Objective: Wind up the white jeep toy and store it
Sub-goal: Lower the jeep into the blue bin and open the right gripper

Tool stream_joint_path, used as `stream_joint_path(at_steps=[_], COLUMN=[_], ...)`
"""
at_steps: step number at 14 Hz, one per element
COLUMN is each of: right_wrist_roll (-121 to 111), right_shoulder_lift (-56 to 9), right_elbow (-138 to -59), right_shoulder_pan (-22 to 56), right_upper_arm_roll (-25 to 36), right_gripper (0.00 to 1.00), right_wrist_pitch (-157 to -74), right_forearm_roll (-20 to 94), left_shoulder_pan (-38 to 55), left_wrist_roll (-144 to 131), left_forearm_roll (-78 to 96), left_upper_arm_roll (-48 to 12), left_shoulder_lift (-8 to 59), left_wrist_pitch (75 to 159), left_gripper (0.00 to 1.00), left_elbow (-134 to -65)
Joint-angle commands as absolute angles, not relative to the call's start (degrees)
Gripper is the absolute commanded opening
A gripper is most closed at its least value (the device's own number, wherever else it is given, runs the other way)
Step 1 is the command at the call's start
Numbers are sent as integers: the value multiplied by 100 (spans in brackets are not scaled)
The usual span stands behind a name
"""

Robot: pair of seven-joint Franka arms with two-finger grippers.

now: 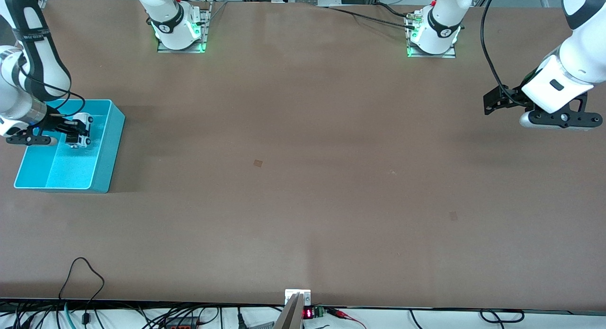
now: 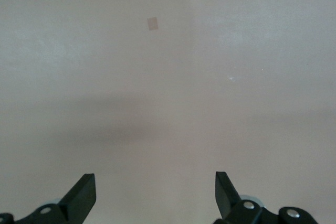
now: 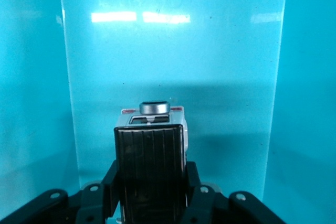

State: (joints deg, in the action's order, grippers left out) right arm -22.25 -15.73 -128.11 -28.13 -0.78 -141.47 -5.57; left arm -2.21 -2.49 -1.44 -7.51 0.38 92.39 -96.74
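1. Right gripper (image 3: 151, 195): jaws clamped on the white jeep toy (image 3: 152, 145), one on each side of the body. The black ribbed roof panel faces the wrist cam, and the jeep's end w/ a round grey knob points sideways.
2. Jeep's position: held in the air inside the opening of the cyan bin (image 1: 108, 151), above the floor, not touching it as far as I can tell. The wrist view shows cyan floor + walls all round, so it hangs inside the walls, not over the rim.
3. Why held like this: prob. the store step. A side grip keeps the wheels clear, and going in wheels-down lets the jeep drop in w/o snagging a wall. Whether it's been wound I can't tell.
4. Bin sits on the counter (image 1: 303, 177) at the right arm's end, a short reach for that arm, which likely explains why the right one does the storing.
5. Left gripper (image 1: 558, 116): jaws apart, holding nothing, hovering over bare counter at the left arm's end, well apart from the bin. This arm waits, parked out of the way.
6. Risk: if released from this height the jeep could bounce or tip, so lowering first looks safer.
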Motion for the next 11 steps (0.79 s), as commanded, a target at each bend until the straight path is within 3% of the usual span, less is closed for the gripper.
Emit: stream_joint_path(at_steps=[1, 4, 6, 10, 11], right_wrist_roll=[-2092, -2092, -2162, -2180, -2180], right_shoulder_lift=[-1678, -1802, -1907, -1846, -1820], right_elbow=[-12911, -12955, -12955, -12946, -12938], right_shoulder_pan=[-2971, -3006, -3067, -3067, -3067], right_upper_arm_roll=[-185, -176, -184, -185, -185], right_gripper=[0, 1, 9, 54, 70], right_wrist_pitch=[-14343, -14467, -14598, -14590, -14581], right_forearm_roll=[-677, -677, -677, -677, -677], left_shoulder_pan=[-220, -220, -220, -220, -220], left_wrist_roll=[-193, -193, -202, -202, -193], left_forearm_roll=[-88, -88, -88, -88, -88], left_upper_arm_roll=[-738, -738, -738, -738, -738], left_shoulder_lift=[105, 105, 105, 97, 97], left_wrist_pitch=[9114, 9114, 9105, 9105, 9105], left_gripper=[100, 100, 100, 100, 100], left_elbow=[-9501, -9501, -9501, -9501, -9501])
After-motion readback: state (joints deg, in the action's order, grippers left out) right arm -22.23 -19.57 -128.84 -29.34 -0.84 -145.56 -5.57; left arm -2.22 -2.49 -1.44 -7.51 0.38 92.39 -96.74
